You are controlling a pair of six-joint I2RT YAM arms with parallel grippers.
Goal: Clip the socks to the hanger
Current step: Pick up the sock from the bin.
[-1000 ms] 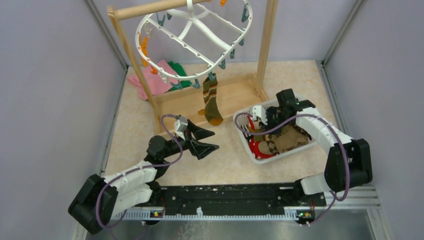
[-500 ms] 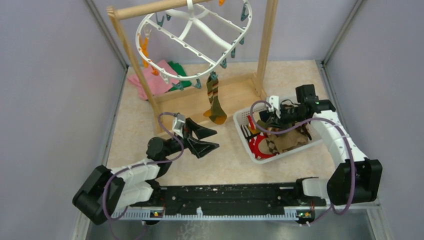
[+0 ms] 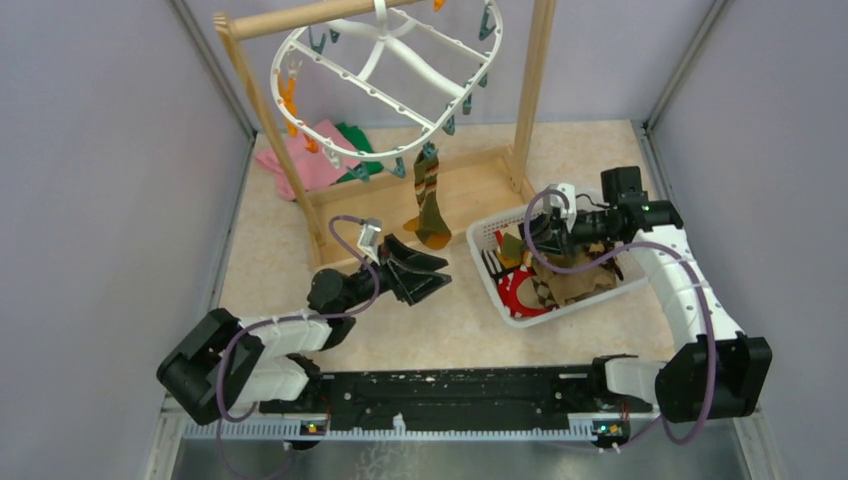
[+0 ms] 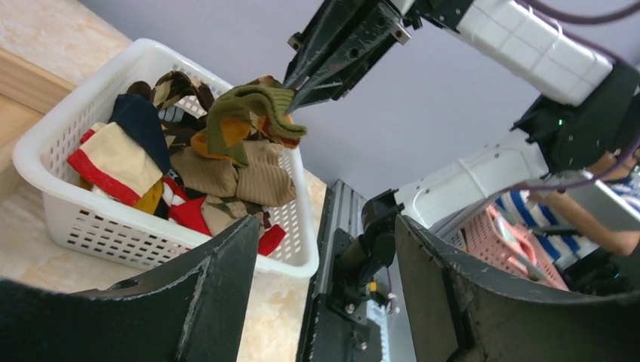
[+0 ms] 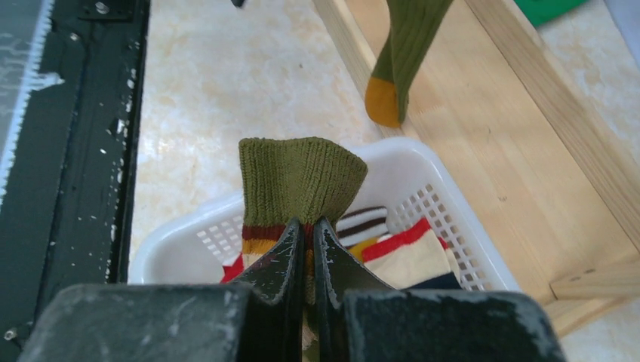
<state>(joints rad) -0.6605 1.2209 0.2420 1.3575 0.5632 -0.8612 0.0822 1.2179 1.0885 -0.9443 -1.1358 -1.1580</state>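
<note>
Right gripper (image 5: 306, 226), newly clamped on an olive-green ribbed sock (image 5: 300, 177), has raised it, seemingly clear of the white slotted basket (image 4: 113, 226), for clipping; left gripper (image 3: 440, 272) gapes empty.

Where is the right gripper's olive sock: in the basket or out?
Out: olive sock hangs bunched above the basket, cuff pinched in the shut right gripper.

Olive sock (image 3: 428, 205) beneath white hanger (image 3: 383, 40)
</note>
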